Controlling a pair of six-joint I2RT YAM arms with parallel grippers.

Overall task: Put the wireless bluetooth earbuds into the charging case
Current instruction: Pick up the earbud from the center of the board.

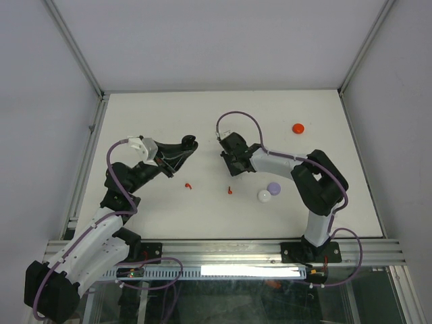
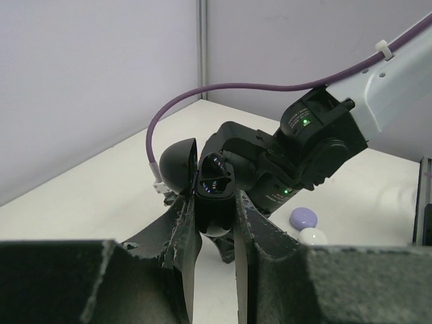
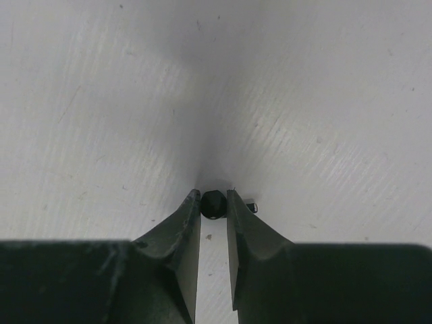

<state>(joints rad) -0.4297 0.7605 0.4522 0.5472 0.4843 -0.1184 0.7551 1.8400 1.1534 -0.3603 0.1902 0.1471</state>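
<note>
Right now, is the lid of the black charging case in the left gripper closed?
No, the left gripper holds the black charging case with its lid open.

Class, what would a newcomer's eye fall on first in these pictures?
The left pincer holds an open black charging case over mid-table. Just to its right, the right pincer pinches a small black earbud on the white table. Two red earbuds lie nearer the arms' bases.

Two loose earbuds [image 1: 187, 185] lie on the worktop [image 1: 155, 115] near its middle; two cases [image 1: 264, 196] sit right of them, a third case [image 1: 298, 128] farther back.
</note>
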